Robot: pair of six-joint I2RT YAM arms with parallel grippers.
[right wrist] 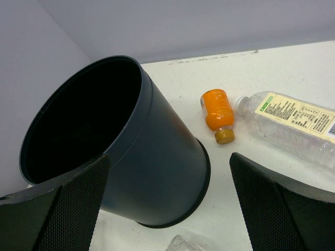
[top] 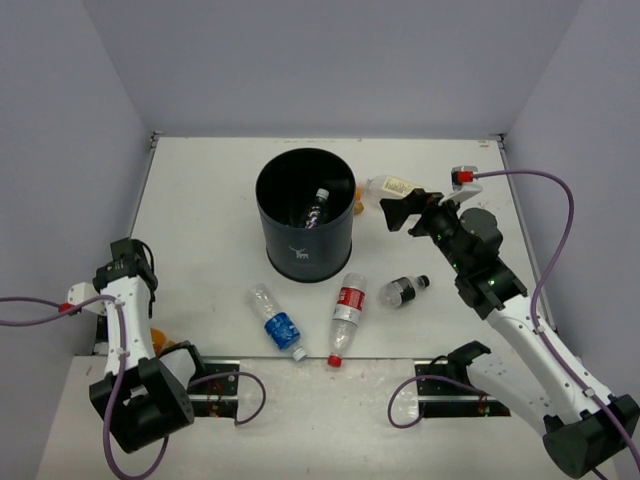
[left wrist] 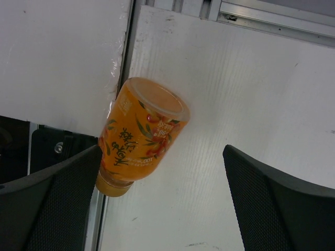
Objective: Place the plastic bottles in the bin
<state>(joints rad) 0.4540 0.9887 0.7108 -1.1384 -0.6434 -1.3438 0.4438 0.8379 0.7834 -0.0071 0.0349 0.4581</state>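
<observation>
The dark bin (top: 305,235) stands upright mid-table with one bottle (top: 316,208) inside. A blue-label bottle (top: 277,322), a red-label bottle (top: 346,312) and a black-capped bottle (top: 403,290) lie in front of it. My right gripper (top: 403,212) hovers open, right of the bin (right wrist: 157,157), holding nothing. Beyond it lie an orange bottle (right wrist: 217,110) and a cream-label bottle (right wrist: 293,123). My left gripper (left wrist: 162,151) is open above another orange bottle (left wrist: 141,133), which lies at the table's near-left edge (top: 160,347) close to the left finger.
Grey walls close the table on the left, back and right. Both arm bases and looping purple cables (top: 230,395) sit along the near edge. A metal rail (left wrist: 272,18) runs along the table edge in the left wrist view.
</observation>
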